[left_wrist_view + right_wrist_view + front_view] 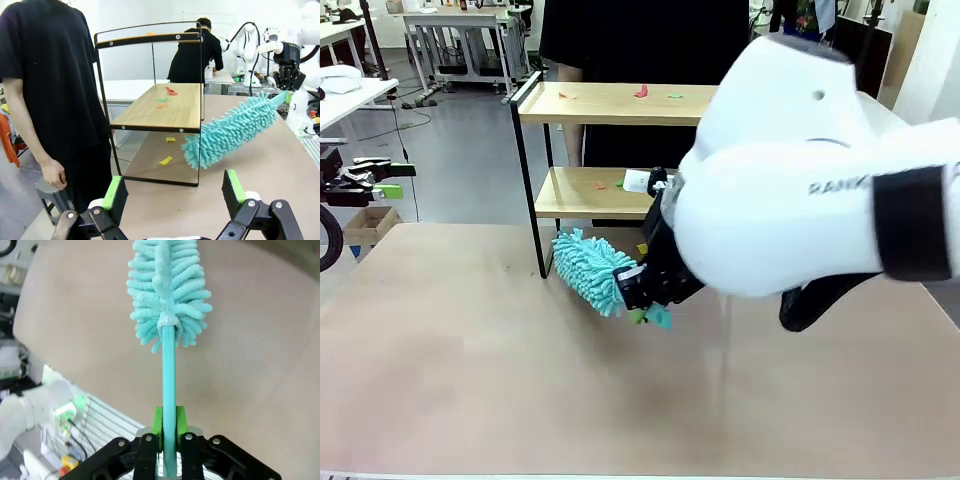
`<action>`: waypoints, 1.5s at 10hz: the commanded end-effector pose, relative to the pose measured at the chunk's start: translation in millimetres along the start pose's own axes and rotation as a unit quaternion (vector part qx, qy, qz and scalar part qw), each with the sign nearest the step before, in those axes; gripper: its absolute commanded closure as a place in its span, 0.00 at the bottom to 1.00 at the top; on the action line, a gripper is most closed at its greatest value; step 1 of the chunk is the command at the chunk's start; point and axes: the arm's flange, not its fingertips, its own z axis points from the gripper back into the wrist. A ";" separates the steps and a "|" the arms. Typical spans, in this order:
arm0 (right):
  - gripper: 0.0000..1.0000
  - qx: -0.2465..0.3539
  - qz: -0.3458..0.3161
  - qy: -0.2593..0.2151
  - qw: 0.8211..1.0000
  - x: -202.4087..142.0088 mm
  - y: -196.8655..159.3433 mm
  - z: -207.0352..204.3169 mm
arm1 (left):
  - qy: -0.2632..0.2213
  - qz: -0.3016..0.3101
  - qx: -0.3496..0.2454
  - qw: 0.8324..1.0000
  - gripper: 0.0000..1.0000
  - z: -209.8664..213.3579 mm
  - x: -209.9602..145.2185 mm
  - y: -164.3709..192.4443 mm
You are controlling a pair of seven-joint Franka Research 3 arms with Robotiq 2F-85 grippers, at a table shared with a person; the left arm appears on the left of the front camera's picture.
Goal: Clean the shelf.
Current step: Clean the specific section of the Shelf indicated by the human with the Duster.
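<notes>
Beige surface bearing shelf at far side, boards running left-right, right half hidden behind right arm. Right pincer clamped on teal duster, head toward shelf's foot. Left pincer apart.

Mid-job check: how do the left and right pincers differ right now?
The left pincer is open and empty; the right pincer is shut on the handle of the duster. The left pincer hangs off to the left, apart from the shelf; the right pincer is out in front of the shelf, with the duster head near its frame. Both are black with green pads.
</notes>
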 end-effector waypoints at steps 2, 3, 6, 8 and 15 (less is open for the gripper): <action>0.87 -0.012 -0.060 -0.049 0.997 28.7 31.2 -26.6 | 0.001 -0.001 0.001 1.000 0.00 -0.4 1.3 -1.0; 0.87 -0.020 -0.073 -0.071 0.995 36.8 37.4 -33.8 | 0.001 -0.001 0.001 1.000 0.00 -0.4 1.3 -1.0; 0.87 -0.049 -0.095 -0.097 0.989 60.0 52.1 -52.4 | 0.001 -0.001 0.001 1.000 0.00 -0.4 1.3 -1.0; 0.87 -0.050 -0.094 -0.105 0.989 81.6 62.8 -74.5 | 0.001 -0.001 0.001 1.000 0.00 -0.4 1.3 -1.0; 0.87 -0.064 -0.090 -0.106 0.988 120.8 85.5 -129.0 | 0.001 -0.001 0.001 1.000 0.00 -0.4 1.3 -1.0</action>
